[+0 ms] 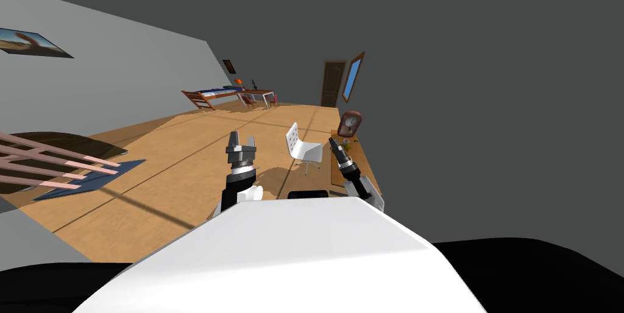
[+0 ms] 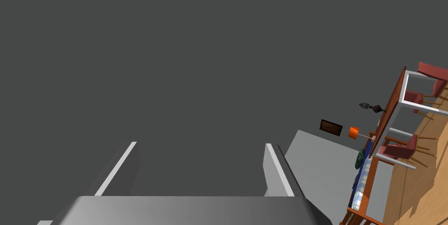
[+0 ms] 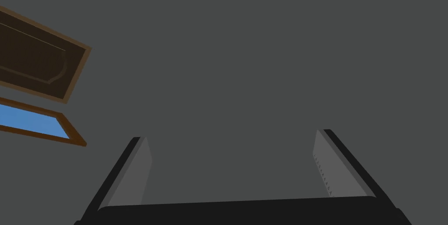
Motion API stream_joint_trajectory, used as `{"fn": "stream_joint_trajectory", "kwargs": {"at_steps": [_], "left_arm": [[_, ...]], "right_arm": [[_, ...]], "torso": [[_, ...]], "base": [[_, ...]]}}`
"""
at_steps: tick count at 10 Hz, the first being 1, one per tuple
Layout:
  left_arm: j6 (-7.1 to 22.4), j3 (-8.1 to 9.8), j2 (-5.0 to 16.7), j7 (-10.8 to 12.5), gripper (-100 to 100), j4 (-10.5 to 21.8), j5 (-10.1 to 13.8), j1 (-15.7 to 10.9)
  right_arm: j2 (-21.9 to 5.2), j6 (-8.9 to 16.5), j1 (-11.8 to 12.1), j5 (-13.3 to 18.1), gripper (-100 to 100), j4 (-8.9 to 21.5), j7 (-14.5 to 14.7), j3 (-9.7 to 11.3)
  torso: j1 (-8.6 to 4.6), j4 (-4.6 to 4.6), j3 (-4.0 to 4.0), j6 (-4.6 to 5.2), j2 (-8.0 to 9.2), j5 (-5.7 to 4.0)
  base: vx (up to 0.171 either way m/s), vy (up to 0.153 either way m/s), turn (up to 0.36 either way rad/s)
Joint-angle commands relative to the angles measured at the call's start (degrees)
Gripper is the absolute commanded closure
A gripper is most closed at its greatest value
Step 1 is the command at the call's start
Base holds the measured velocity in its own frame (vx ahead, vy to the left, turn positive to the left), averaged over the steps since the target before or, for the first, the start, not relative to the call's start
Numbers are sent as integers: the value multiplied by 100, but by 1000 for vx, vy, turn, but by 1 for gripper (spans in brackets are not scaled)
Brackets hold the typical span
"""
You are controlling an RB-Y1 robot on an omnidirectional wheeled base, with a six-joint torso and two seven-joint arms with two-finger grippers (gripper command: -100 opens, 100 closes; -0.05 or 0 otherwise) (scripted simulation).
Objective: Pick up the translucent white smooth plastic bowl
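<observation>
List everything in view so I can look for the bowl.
chair: one, white, on the floor beside the side table
side table: one, brown wood, along the right wall
clock: one, brown, on the side table's far end
small item: one, pale, before the clock, too small to name
door: one, dark brown, far wall
window: one, blue, brown frame, beside the door
bed: one, blue cover, far left corner
far table: one, brown, beside the bed
red chairs: at least three, at the far table
lamp: one, orange, by the bed
pictures: two, dark frames, left and far walls
mat: one, blue, floor at left
left gripper: one, grey fingers, open
right gripper: one, grey fingers, open
</observation>
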Motion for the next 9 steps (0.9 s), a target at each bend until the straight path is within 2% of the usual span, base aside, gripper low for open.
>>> {"fn": "stream_joint_trajectory", "kwargs": {"at_steps": [1, 9], "left_arm": [[0, 0, 0, 0, 0, 0, 0, 0], [0, 0, 0, 0, 0, 0, 0, 0]], "right_arm": [[-65, -18, -39, 29, -100, 216, 64, -7], [-1030, 671, -248, 772, -100, 1767, 981, 468]], "torso": [[0, 0, 0, 0, 0, 0], [4, 0, 0, 2, 0, 1]], "base": [[10, 18, 34], [21, 35, 128]]}}
